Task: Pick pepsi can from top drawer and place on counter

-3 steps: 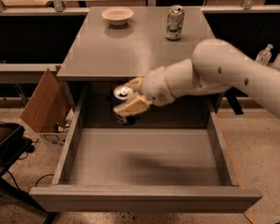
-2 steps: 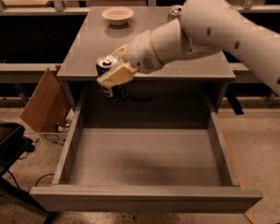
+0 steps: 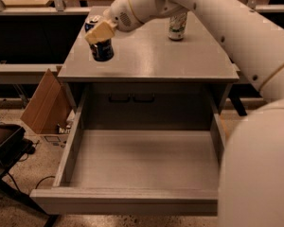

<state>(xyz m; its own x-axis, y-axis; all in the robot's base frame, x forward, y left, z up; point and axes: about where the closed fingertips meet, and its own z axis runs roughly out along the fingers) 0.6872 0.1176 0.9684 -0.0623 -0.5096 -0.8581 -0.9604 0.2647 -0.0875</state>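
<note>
Left, brown cardboard box leans beside cabinet. Gripper clamped on pepsi can, tan fingers across can's upper half, at counter left part; contact with surface unclear. Top drawer stands open below. Pale white-green can upright, counter back right.
</note>
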